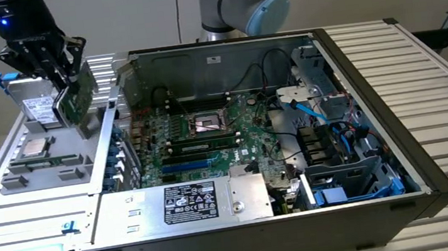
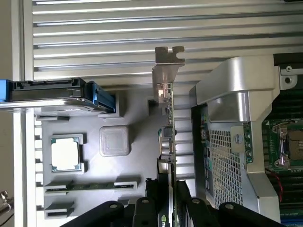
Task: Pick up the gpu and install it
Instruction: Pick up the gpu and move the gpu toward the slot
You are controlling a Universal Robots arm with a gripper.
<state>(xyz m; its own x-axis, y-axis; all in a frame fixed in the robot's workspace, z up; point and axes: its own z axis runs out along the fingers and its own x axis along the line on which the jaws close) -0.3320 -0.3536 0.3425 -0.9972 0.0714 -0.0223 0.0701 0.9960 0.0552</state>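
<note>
The gripper [image 1: 55, 67] is closed on the gpu [image 1: 77, 96], its black fingers [image 2: 144, 208] pressing on the card's 2 flat faces near 1 end. The card hangs on edge over the grey parts tray [image 1: 11, 187], at the exterior view's left, just beside the open computer case [image 1: 369, 64] and well apart from the motherboard [image 1: 246, 132] inside it. From the wrist view the card appears edge-on, its silver bracket [image 2: 168, 64] at the far end from the grip, with a processor chip [image 2: 65, 153] lying in the tray off to 1 side. Whether the card's lower edge is fully clear of the tray's holder I cannot tell. The card is probably light and stiff, so it should not sag or bend in the jaws, but it looks fragile: small parts sit on the green board, and the connector edge would likely suffer from a knock or a scrape. The glossy shroud is likely slippery, so a hold across the flat faces, as here, seems sounder than a pinch on the rounded cover alone. With the grip at 1 end, the bracket end may swing or tilt if it touches the case wall.
</note>
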